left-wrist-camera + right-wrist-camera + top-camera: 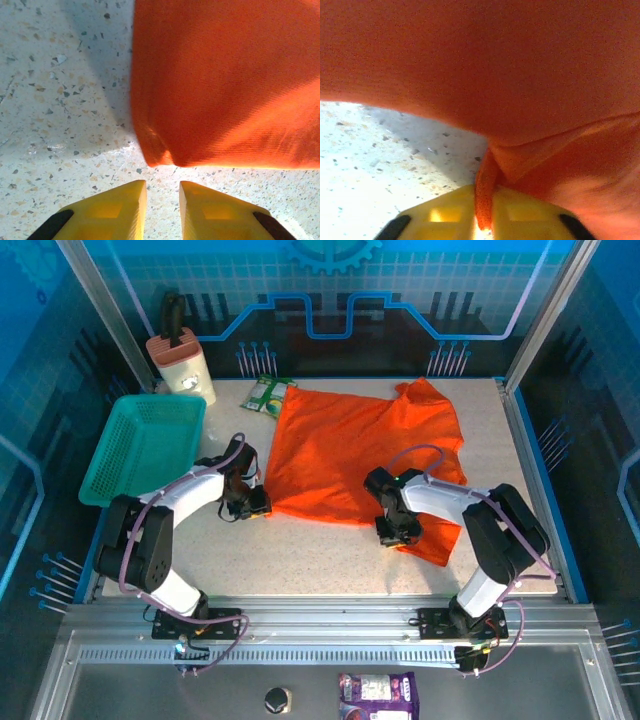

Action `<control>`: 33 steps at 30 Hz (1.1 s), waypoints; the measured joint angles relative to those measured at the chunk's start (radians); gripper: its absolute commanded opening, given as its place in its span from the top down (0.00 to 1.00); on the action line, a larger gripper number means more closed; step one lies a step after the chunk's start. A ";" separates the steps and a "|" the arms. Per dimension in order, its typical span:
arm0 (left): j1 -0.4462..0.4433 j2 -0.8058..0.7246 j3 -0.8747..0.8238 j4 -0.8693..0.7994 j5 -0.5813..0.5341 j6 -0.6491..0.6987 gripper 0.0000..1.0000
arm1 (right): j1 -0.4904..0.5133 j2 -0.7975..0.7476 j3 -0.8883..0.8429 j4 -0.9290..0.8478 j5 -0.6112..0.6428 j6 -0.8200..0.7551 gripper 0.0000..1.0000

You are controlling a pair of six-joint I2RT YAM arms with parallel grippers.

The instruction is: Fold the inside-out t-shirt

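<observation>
Orange-red cloth covers the middle and far right of the speckled bench [320,565]: the t-shirt [350,445] lies spread out and mostly flat, wrinkled, with a sleeve at the far right corner and another part trailing toward the near right.

The left gripper [254,504] sits low at the shirt's near left corner. From the left wrist its yellow fingers [117,212] stand a narrow gap apart with nothing between them; the gripper [163,197] points at the rounded corner of the t-shirt [225,80], which lies just ahead of the tips on the bare bench [55,115], not touching them.

The right gripper [398,530] is down on the shirt's near right edge. From the right wrist the gripper [484,212] is closed, a thin fold of the t-shirt [485,65] pinched between the yellow fingers [445,215], and the cloth is lifted off the bench [375,150] there.

A teal basket [118,455] stands at the far left, well apart from the shirt. A green packet [264,395] lies just beside the shirt's far left corner.
</observation>
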State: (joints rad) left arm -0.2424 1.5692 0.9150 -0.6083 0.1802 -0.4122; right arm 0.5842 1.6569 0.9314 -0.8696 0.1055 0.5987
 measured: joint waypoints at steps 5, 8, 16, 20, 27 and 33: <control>0.000 -0.006 0.000 0.009 0.000 0.000 0.75 | -0.001 -0.049 0.000 -0.036 -0.031 0.010 0.93; 0.000 -0.007 0.000 0.011 0.000 0.000 0.75 | -0.002 -0.064 0.026 -0.057 -0.093 0.010 0.72; 0.000 -0.010 0.000 0.014 0.000 -0.001 0.75 | 0.103 -0.014 0.279 -0.121 -0.087 -0.107 0.59; 0.003 -0.023 -0.007 0.025 0.010 -0.008 0.75 | 0.217 0.158 0.441 -0.135 -0.024 -0.267 0.57; 0.136 -0.128 -0.124 0.088 0.108 -0.054 0.74 | 0.339 0.455 0.719 -0.146 0.050 -0.496 0.47; 0.229 -0.239 -0.164 0.091 0.145 -0.062 0.74 | 0.389 0.595 0.979 -0.141 0.076 -0.618 0.45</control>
State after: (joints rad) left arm -0.0135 1.3300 0.7513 -0.5175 0.3248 -0.4740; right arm 0.9730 2.2517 1.9106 -1.0107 0.1818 -0.0193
